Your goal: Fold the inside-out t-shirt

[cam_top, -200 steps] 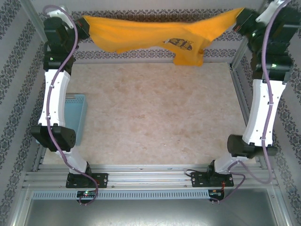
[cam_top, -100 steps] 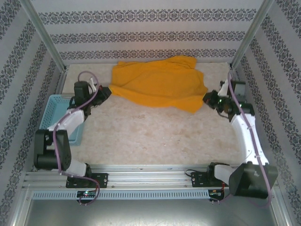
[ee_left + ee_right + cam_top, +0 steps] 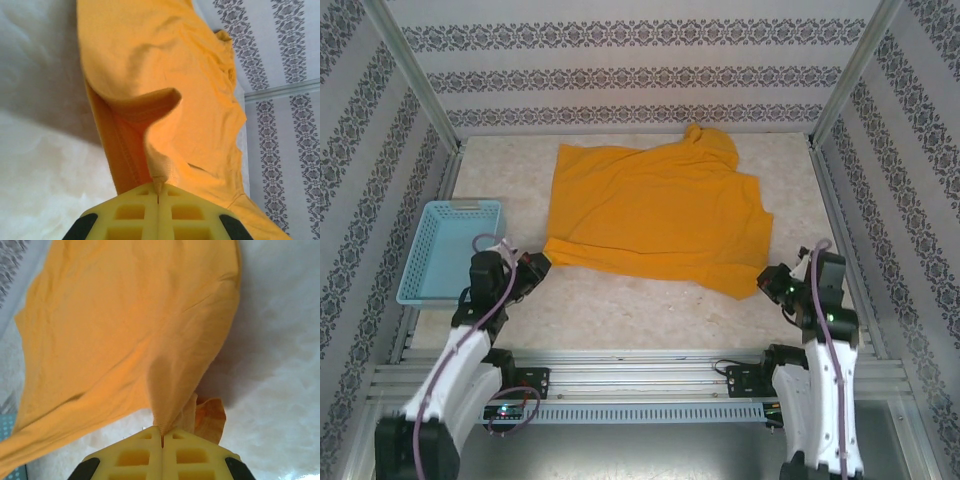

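The table (image 3: pixel 620 315) shows a bare strip nearward of the inside-out t-shirt (image 3: pixel 655 215), which is spread mid-table with its near edge held up. A blue basket (image 3: pixel 424 215) sits apart, left of the shirt. The left gripper (image 3: pixel 538 267) pinches the shirt's near-left corner, the right gripper (image 3: pixel 767 283) its near-right corner.

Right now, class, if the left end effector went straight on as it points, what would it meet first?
The t-shirt: the left end effector is shut on its edge, and the cloth lies spread straight ahead, probably well before the striped wall.
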